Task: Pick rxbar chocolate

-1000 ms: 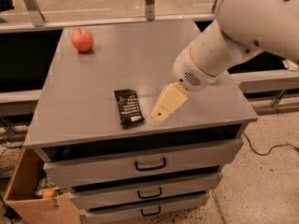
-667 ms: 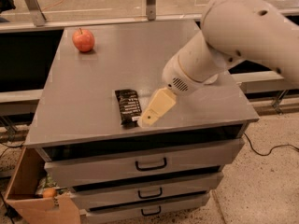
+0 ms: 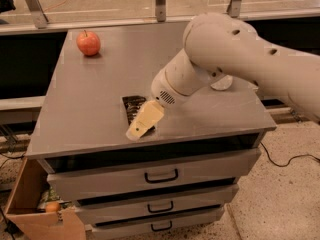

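End effector point(image 3: 142, 123) sits low at desk point(image 3: 80, 104) front, overlapping the choc bar point(image 3: 131, 105) and hiding its front-right part. Can't tell if it's apart, together or clamped. Choc bar lies flat nr front-middle of desk. Apple point(image 3: 88, 43) well apart, back-left corner. Cardboard box point(image 3: 30, 204) on floor, bottom left.

A grey counter point(image 3: 85, 109) stands on three drawers point(image 3: 200, 171) with dark handles, on a speckled floor point(image 3: 285, 204). Metal posts point(image 3: 160, 1) rise behind it. An open cardboard box point(image 3: 25, 204) sits low on the left, and a black cable point(image 3: 282, 160) lies on the right. The gripper point(image 3: 137, 131) is low over the counter's front.
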Available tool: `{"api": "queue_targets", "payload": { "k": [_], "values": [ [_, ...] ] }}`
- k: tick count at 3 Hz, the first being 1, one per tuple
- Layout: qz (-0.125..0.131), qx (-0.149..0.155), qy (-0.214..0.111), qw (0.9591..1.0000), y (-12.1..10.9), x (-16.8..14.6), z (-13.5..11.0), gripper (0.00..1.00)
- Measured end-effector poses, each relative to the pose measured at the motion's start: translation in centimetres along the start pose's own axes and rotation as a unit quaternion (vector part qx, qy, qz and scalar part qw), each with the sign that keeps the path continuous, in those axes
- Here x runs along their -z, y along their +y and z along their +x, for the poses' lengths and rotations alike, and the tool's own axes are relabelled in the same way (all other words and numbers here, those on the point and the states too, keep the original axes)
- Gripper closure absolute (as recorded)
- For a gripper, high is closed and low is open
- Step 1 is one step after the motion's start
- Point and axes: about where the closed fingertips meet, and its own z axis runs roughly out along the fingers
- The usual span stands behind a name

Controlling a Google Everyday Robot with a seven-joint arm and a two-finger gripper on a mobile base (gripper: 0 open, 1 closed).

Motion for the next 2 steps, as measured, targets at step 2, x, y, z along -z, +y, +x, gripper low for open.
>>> {"api": "queue_targets", "payload": {
  "k": [2],
  "values": [
    [-0.008,-0.005,-0.015,0.9998,0.81,-2.87,-1.39,0.43]
  ]
}}
